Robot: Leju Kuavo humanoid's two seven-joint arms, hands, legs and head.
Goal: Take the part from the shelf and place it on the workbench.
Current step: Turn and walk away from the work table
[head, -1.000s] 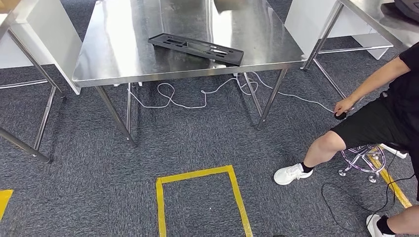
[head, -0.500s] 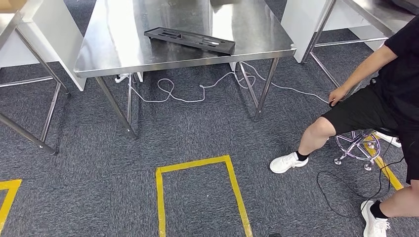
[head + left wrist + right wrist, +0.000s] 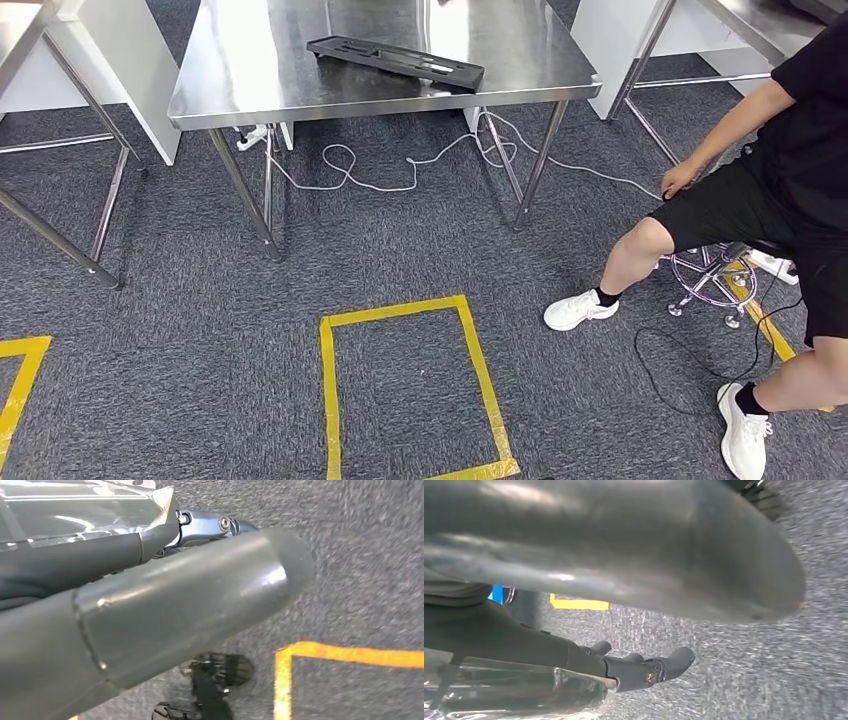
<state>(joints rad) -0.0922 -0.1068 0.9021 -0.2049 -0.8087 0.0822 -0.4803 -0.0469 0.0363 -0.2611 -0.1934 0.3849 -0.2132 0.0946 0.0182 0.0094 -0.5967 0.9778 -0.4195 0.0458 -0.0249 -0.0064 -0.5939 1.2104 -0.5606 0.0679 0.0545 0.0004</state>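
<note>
Currently the part (image 3: 395, 60), a long, flat black plastic moulding with recessed cut-outs, lies diagonally on the steel tabletop (image 3: 250, 80) near its front edge. Left hand (image 3: 165, 610) and right hand (image 3: 624, 555) hang above grey carpet (image 3: 180, 300); both are open and empty.

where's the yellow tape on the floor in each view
Head view: yellow tape forms a rectangle on the carpet, low centre.
Left wrist view: a corner of yellow tape, lower right.
Right wrist view: a short yellow strip, under the thumb.
Shared landmark: the grey carpet.
</note>
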